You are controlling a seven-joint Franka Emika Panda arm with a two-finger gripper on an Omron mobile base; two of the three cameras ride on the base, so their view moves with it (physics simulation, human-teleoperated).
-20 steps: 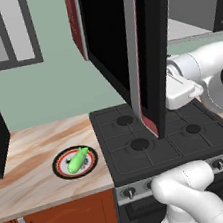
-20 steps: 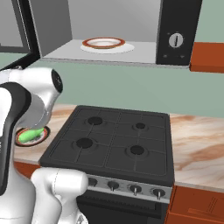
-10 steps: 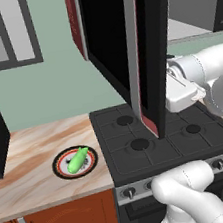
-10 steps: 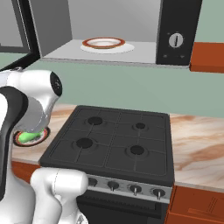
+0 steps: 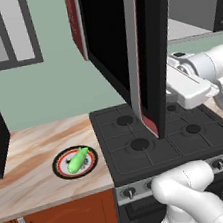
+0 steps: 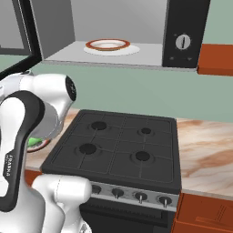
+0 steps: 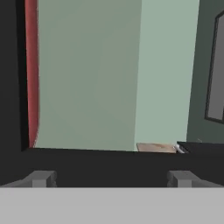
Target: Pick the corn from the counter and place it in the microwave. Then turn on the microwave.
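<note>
The tapered green corn [image 5: 78, 160] is seen lying on a round red-rimmed plate [image 5: 62, 170] on the veined marble counter [image 5: 30, 166], left of the matte black stove [image 5: 158, 142]. The glossy microwave [image 5: 124, 46] door is swung open. The gripper [image 7: 111, 178] is held with jaws spread wide, empty. Little has changed; the arm stays raised beside the door.

My pincer [image 7: 109, 178] hangs with its jaws wide apart behind the swung-open door [image 5: 147, 52] of the microwave [image 6: 118, 32], above the stovetop [image 5: 162, 133]. Past that door, well off to my left and lower, the corn [image 5: 78, 160] lies on a plate [image 5: 61, 170] on the counter [image 5: 30, 161], just beside the stovetop's left edge. Up in the microwave's cavity rests another plate [image 6: 108, 44], with the knob [image 6: 183, 42] to its right.
</note>
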